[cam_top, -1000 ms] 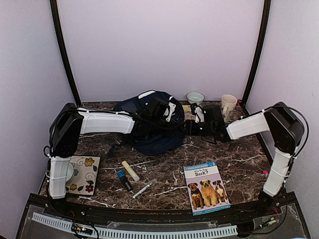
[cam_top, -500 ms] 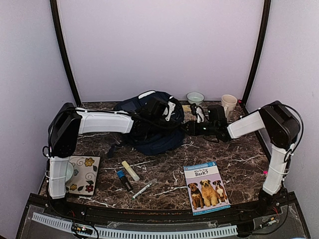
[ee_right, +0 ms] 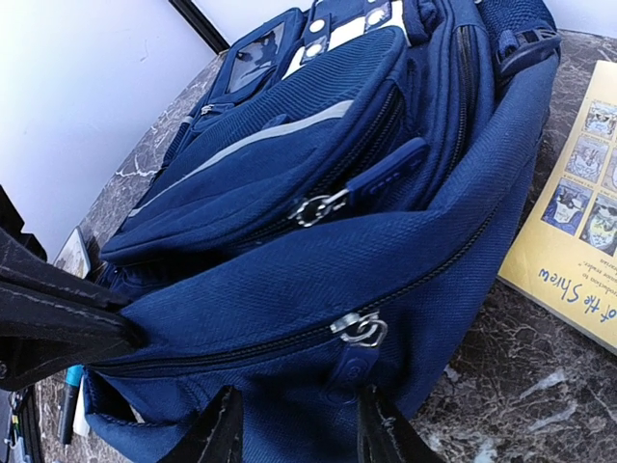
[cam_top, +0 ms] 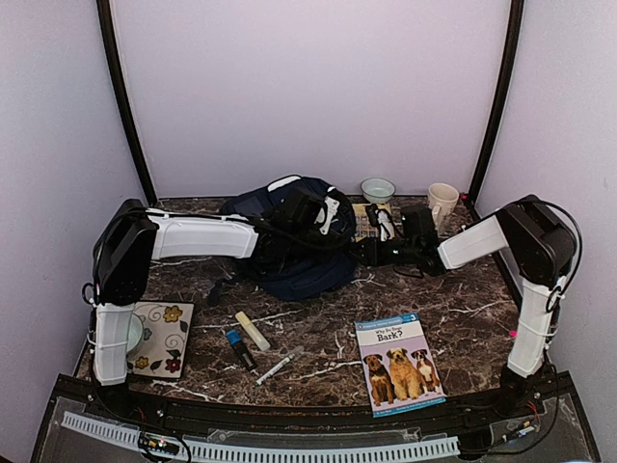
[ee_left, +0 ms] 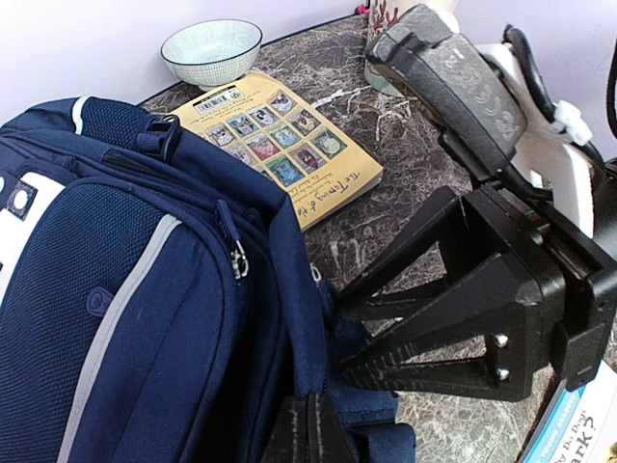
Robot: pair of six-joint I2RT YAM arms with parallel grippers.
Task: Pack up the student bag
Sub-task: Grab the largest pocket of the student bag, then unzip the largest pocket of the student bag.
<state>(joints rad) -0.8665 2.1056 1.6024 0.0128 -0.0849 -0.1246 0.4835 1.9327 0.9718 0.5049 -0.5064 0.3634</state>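
Observation:
The student bag (cam_top: pixel 284 241), a navy backpack with white stripes, lies at the back middle of the table. My left gripper (cam_top: pixel 326 246) is at its right edge. In the left wrist view it (ee_left: pixel 310 432) is shut on a fold of the bag's fabric (ee_left: pixel 299 318). My right gripper (cam_top: pixel 355 251) reaches in from the right. In the right wrist view it (ee_right: pixel 301 429) is open against the bag (ee_right: pixel 289 193), its fingers on either side of a zipper pull (ee_right: pixel 359 338). The zipper looks closed to the left of the pull.
A yellow book (cam_top: pixel 364 220) lies just right of the bag, with a bowl (cam_top: pixel 378 189) and a mug (cam_top: pixel 442 203) behind. Near the front lie a dog book (cam_top: pixel 398 363), a floral notebook (cam_top: pixel 159 338), a yellow highlighter (cam_top: pixel 253 330), a blue marker (cam_top: pixel 239 347) and a white pen (cam_top: pixel 280 366).
My right gripper has moved a little left, up to the bag's right edge. My left arm and the bag have hardly moved.

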